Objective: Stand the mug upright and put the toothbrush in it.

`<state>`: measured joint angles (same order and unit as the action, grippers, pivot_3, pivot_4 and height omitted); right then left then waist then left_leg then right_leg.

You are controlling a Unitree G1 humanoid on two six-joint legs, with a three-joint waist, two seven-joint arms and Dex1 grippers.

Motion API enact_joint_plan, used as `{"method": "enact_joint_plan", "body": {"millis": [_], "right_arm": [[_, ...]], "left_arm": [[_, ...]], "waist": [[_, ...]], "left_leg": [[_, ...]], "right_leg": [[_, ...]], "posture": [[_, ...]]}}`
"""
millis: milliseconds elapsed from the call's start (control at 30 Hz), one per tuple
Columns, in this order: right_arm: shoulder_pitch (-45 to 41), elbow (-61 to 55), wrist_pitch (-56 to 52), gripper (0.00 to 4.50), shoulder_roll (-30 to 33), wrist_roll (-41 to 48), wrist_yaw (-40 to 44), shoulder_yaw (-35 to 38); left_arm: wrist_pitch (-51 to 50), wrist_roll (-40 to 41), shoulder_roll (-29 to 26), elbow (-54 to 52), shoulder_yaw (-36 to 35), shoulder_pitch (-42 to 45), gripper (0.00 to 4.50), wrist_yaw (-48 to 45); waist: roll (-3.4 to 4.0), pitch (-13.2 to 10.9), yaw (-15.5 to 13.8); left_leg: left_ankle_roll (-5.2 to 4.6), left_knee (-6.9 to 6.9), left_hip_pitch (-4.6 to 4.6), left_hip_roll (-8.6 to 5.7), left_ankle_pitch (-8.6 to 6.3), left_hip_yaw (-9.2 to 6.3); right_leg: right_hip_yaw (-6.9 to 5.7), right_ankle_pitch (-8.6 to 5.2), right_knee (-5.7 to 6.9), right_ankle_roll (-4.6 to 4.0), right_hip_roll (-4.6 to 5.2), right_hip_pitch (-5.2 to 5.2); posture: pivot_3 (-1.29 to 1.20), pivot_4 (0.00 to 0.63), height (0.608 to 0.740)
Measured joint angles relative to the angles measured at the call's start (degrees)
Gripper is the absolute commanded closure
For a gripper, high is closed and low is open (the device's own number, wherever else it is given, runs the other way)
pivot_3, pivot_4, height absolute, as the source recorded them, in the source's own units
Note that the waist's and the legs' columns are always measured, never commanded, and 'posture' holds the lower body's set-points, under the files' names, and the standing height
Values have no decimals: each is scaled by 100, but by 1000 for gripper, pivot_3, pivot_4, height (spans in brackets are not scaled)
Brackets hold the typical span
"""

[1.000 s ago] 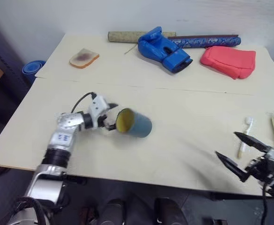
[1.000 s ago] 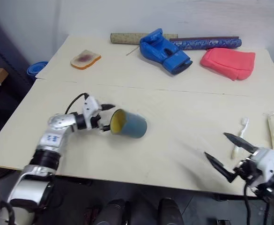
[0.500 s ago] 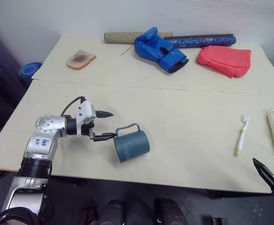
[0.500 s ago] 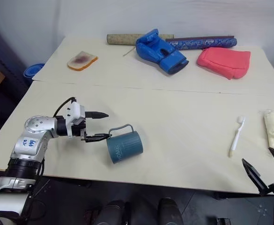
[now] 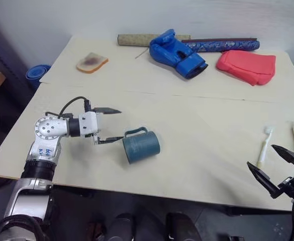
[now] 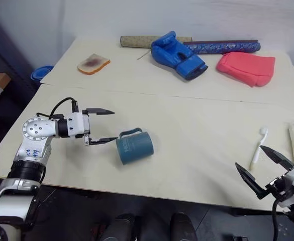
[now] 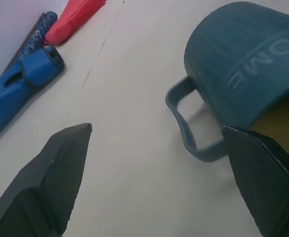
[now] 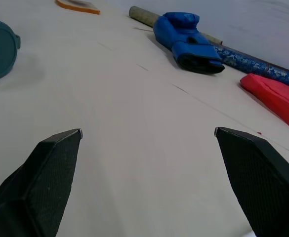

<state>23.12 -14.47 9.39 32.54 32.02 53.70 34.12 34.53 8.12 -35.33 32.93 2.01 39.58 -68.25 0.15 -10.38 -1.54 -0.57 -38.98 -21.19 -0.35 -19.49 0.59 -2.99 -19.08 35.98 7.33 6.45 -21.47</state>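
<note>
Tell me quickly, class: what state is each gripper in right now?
Left gripper: open, holding nothing, beside the mug.
Right gripper: open, holding nothing.

The light is soft and even, and the pale wooden table [image 5: 197, 125] looks bright with no glare. The dark teal mug with a handle [image 5: 140, 146] drops only a faint shadow beside it. The floor past the table's left edge is dim. Up close in the left wrist view, the black left fingers [image 7: 55, 182] look a little fuzzy.
</note>
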Motion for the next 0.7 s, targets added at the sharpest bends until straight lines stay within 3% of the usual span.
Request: {"method": "enact_joint_plan", "body": {"millis": [167, 367, 533, 700], "right_arm": [[-28, -123, -94, 0, 1, -13, -52, -74], [1, -223, -192, 0, 0, -2, -76, -76], [43, -219, -194, 0, -1, 5, -30, -76], [-49, -198, -193, 0, -1, 5, 8, -116]], "left_arm": [[872, -249, 116, 904, 379, 195, 25, -321], [1072, -287, -146, 1452, 473, 449, 25, -662], [733, -110, -372, 978, 754, 163, 25, -1638], [674, -200, -377, 907, 880, 327, 25, -1763]], "waist": [[0, 0, 27], [-3, -2, 30], [-2, -2, 30], [-4, -2, 9]], "left_leg": [[-5, 2, -3, 3, -3, 9], [-6, 1, -1, 6, -4, 11], [-14, -1, -4, 5, -8, 11], [-16, -8, -5, 3, -9, 7]], "right_leg": [[0, 1, 0, 2, -7, -3], [1, 1, 1, 2, -10, -3], [4, 1, 0, 2, -7, -3], [2, 2, 0, 4, -7, 0]], "posture": [[0, 150, 740], [0, 150, 740], [0, 150, 740], [0, 150, 740]]}}
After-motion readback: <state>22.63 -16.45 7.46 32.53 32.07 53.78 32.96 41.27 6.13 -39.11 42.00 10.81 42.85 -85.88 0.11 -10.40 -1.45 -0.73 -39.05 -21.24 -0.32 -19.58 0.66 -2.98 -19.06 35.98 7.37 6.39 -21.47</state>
